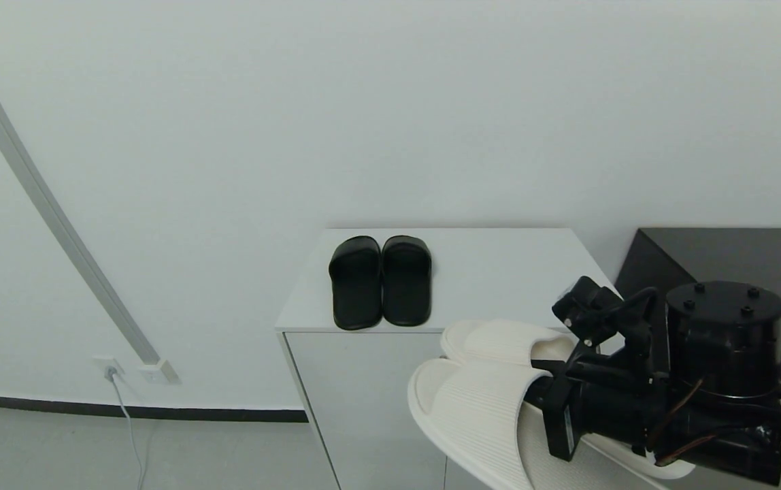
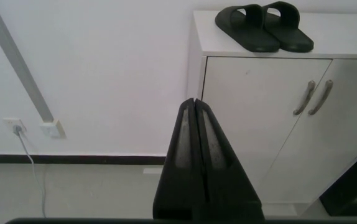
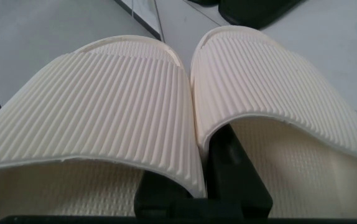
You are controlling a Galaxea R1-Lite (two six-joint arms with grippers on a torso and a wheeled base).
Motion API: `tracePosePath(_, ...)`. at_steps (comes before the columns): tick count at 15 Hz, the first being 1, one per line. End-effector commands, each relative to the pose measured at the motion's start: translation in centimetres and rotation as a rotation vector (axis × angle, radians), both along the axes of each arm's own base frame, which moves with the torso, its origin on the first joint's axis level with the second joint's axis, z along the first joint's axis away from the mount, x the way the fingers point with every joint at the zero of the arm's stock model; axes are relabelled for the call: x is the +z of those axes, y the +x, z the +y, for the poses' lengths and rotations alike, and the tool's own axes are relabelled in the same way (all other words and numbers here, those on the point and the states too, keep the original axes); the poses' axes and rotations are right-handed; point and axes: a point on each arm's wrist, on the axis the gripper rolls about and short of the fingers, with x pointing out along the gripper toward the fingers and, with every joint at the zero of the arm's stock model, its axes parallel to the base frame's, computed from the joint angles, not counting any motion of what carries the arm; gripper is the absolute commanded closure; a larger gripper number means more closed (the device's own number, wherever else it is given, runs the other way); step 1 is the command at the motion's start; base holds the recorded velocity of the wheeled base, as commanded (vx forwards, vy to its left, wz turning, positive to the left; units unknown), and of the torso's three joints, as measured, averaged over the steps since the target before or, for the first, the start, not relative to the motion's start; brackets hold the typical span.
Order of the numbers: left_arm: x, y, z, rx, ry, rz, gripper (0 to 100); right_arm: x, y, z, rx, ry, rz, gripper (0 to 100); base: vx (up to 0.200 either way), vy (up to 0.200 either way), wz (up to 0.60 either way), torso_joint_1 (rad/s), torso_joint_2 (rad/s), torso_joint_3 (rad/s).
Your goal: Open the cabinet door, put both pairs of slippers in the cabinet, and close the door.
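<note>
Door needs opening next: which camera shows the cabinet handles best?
Left wrist view: both handles show clearly on the shut doors. The head view gives the cabinet top and part of a door, white slippers covering the rest; the right wrist view faces those slippers.

Front: cabinet doors (image 2: 253, 124) are found shut, so the inside is barred; the paired handles (image 2: 312, 98) at the middle seam are left uncovered.
Top: the left part of the cabinet top (image 1: 499, 269) is taken by black slippers (image 1: 380, 280); free surface is left to their right.
Right front: white slippers (image 1: 479, 401), held in the right gripper (image 1: 548, 389), are hung before the front right corner.
Right flank: blocked by dark furniture (image 1: 737, 262) just beside.
Left flank: open floor (image 1: 43, 449), crossed by a cable (image 1: 129, 429).
</note>
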Motion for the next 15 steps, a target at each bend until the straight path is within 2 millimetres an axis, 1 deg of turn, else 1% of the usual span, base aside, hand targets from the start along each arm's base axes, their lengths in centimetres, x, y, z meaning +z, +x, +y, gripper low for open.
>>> tracePosePath(1, 0.00, 0.01, 0.00, -0.001, -0.001, 0.001, 100, 0.02, -0.06, -0.05, 0.001, 0.001, -0.003, 100, 0.000, 0.000, 0.00, 0.000, 0.00, 0.000)
tracePosePath(3, 0.00, 0.01, 0.00, 0.001, -0.001, 0.001, 100, -0.26, -0.32, -0.02, 0.009, 0.002, -0.006, 100, 0.000, 0.000, 0.00, 0.000, 0.00, 0.000)
tracePosePath(7, 0.01, 0.00, 0.00, -0.002, -0.001, 0.003, 100, -0.25, -0.36, 0.06, 0.015, 0.021, -0.026, 100, 0.000, 0.000, 0.00, -0.144, 0.33, 0.178)
tracePosePath(8, -0.03, 0.01, 0.00, -0.002, -0.001, 0.004, 0, -0.33, -0.39, 0.09, 0.017, 0.018, -0.024, 100, 0.000, 0.000, 0.00, -0.163, 0.38, 0.212)
tracePosePath(11, -0.02, 0.01, 0.00, -0.002, -0.001, 0.003, 0, -0.52, -0.50, -0.02, 0.017, 0.013, -0.019, 100, 0.000, 0.000, 0.00, -0.177, 0.41, 0.227)
tracePosePath(15, -0.02, 0.01, 0.00, -0.002, -0.001, 0.003, 0, -0.67, -0.56, -0.08, 0.017, 0.008, -0.015, 100, 0.000, 0.000, 0.00, -0.233, 0.54, 0.309)
